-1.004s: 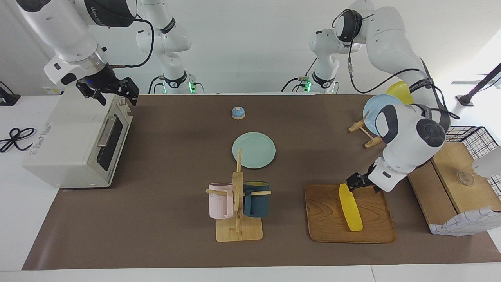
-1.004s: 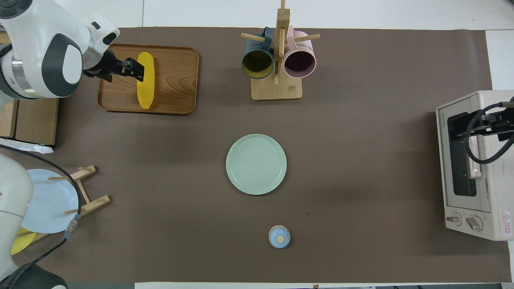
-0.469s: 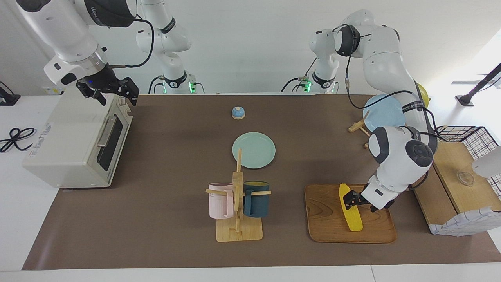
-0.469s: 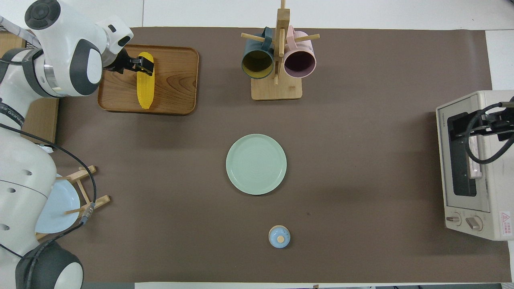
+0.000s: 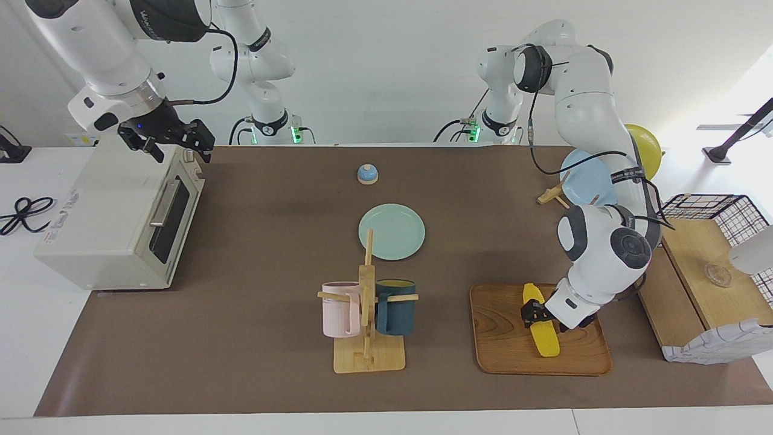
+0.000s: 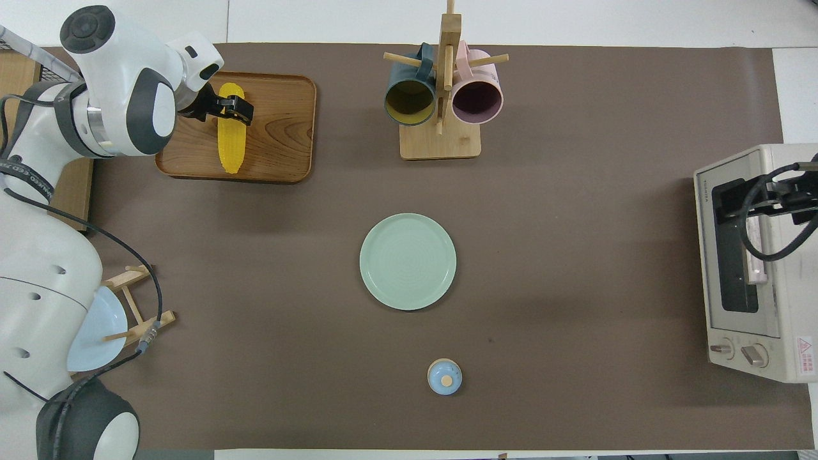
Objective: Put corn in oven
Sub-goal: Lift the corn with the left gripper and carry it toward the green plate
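Note:
The yellow corn (image 5: 547,342) (image 6: 229,144) lies on a wooden tray (image 5: 501,338) (image 6: 281,134) at the left arm's end of the table. My left gripper (image 5: 535,314) (image 6: 234,110) is down on the tray, its black fingers starting to close across the cob a little toward its end that is nearer to the robots. The cob still rests on the tray. At the right arm's end stands the off-white oven (image 5: 115,217) (image 6: 754,268) with its glass door closed. My right gripper (image 5: 172,144) (image 6: 795,201) waits open just over the oven's top.
A wooden mug rack (image 5: 368,356) with a pink and a dark blue mug stands beside the tray. A green plate (image 5: 391,231) and a small blue bell (image 5: 367,174) lie mid-table. A plate stand with a blue plate (image 5: 589,175) and a wooden box (image 5: 706,284) flank the left arm.
My left gripper came down from beside the cob's end onto the cob, moved along it away from the robots and started to close its fingers on it. The right arm has not moved.

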Robot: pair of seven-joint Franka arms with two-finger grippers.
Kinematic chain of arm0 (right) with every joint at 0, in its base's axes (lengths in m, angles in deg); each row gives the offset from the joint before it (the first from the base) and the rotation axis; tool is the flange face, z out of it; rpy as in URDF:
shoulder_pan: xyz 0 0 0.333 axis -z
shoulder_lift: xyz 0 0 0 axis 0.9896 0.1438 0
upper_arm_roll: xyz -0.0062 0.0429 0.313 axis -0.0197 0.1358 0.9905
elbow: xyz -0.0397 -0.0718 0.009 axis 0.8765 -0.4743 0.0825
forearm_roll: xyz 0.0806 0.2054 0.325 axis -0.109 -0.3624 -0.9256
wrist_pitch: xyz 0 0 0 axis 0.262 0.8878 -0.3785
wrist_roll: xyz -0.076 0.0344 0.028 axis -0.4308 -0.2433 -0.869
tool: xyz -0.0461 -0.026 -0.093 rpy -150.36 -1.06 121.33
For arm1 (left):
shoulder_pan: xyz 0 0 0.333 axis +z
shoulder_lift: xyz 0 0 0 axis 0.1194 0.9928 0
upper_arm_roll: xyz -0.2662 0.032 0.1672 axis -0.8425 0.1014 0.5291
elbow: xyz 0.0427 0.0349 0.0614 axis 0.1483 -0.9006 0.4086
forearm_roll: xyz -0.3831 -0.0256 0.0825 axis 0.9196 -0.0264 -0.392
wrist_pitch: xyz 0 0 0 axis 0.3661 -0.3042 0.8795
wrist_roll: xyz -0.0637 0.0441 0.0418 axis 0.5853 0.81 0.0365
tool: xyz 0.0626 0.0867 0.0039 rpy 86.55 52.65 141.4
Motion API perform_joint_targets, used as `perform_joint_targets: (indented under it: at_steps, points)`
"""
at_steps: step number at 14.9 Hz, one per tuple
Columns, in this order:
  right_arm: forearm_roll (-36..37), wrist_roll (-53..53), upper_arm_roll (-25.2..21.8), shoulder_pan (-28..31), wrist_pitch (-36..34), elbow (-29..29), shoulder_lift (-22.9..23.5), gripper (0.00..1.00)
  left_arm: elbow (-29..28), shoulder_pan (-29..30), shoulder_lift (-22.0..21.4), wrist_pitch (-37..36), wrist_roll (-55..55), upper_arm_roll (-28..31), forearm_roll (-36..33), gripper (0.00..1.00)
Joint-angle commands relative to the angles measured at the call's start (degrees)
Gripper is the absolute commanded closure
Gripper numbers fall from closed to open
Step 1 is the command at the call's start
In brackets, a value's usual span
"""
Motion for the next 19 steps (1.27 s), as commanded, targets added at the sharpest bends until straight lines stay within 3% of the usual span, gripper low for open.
perform_joint_targets:
  at_steps: [1,4,7,8,9,10,11,14,16,19]
  points:
    - [-1.4,-1.01,-0.11,0.49,0.17,0.27,-0.47,0.0,0.0,-0.2,-0.19,-0.99,0.92,0.39,0.89,1.0]
    - [-1.4,-1.1,-0.11,0.49,-0.35,0.36,-0.47,0.0,0.09,-0.2,-2.46,-3.09,0.65,0.56,4.22,1.0]
    - [-1.48,-2.24,-0.55,1.18,0.08,0.62,-0.47,0.02,-1.3,-0.72,-9.04,-8.89,-4.24,0.56,6.08,1.0]
    - [-1.48,-2.59,-0.64,1.36,1.83,2.1,-0.99,0.45,-4.1,-1.94,-12.28,-9.43,-7.4,0.48,6.08,1.0]
    - [-1.4,-2.68,-0.64,1.36,4.45,5.6,-2.65,0.71,-7.69,-3.52,-15.97,-9.61,-9.26,0.47,6.08,1.0]
    - [-1.22,-2.77,-0.73,1.54,8.05,9.81,-4.32,0.92,-11.91,-5.02,-19.75,-9.26,-11.37,0.47,6.17,1.0]
    - [-0.96,-2.77,-0.73,2.06,12.09,14.03,-6.08,1.0,-15.6,-6.86,-23.18,-8.99,-14.17,0.47,6.17,1.0]
    - [0.53,-4.53,-0.81,3.3,23.97,27.48,-11.18,1.0,-24.4,-14.93,-29.88,-8.47,-21.38,0.47,6.17,1.0]
    - [4.99,-5.05,-0.73,4.61,24.69,28.75,-11.46,1.0,-29.06,-19.52,-31.82,-4.36,-25.0,0.48,6.17,1.0]
    - [5.72,-6.46,-0.73,7.16,25.83,31.46,-11.1,1.0,-39.42,-26.11,-35.07,7.67,-30.62,0.39,6.17,1.0]
